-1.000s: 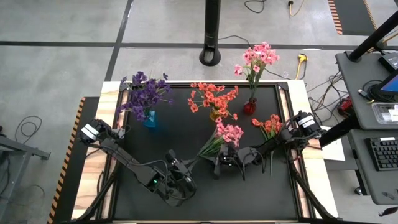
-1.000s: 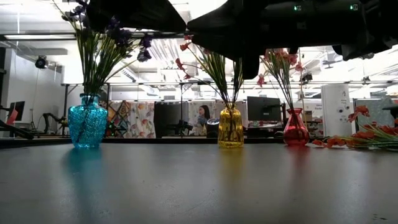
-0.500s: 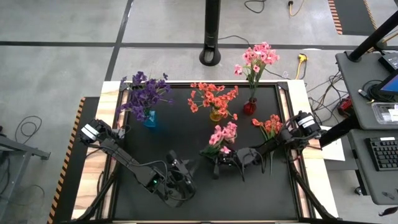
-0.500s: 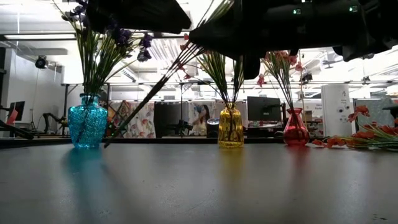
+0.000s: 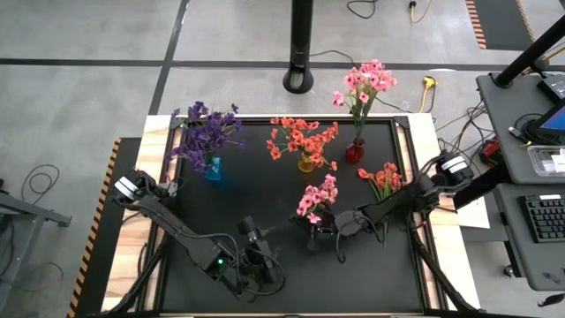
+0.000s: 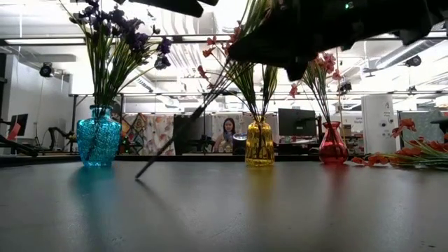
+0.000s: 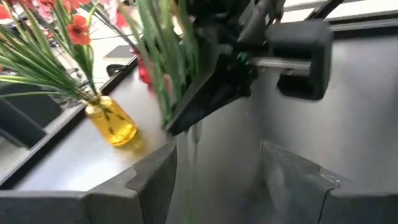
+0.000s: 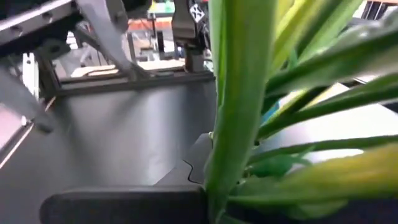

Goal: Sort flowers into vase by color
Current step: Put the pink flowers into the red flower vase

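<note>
Two grippers work near the table's front centre. Right gripper (image 5: pixel 316 231): fingers closed on the green stem of a pink flower spray (image 5: pixel 316 198), held clear of the table (image 5: pixel 229 212); its blossoms tilt up toward the back, its stem slants down toward the left. In the right wrist view the stem (image 8: pixel 233 106) fills the frame right between that arm's fingers. Low view shows the stem's lower end (image 6: pixel 150 168) reaching down close to the tabletop; whether it touches, cannot tell.

Left gripper (image 5: pixel 256 252): nearer the front edge, just left of the spray's stem end. Its fingers (image 7: pixel 149 177) stand well apart and hold nothing; in the left wrist view the blurred stem runs down between them, contact not clear.

Right side of table: orange-red spray (image 5: pixel 382 179) lying flat, just beside the right arm.

Back row, left to right: blue vase (image 5: pixel 213 168) with purple flowers (image 5: pixel 205 132); yellow vase (image 6: pixel 260 151) with orange-red flowers (image 5: pixel 303 139); red vase (image 5: pixel 354 153) with pink flowers (image 5: pixel 365 84). Vases well apart from both grippers.
</note>
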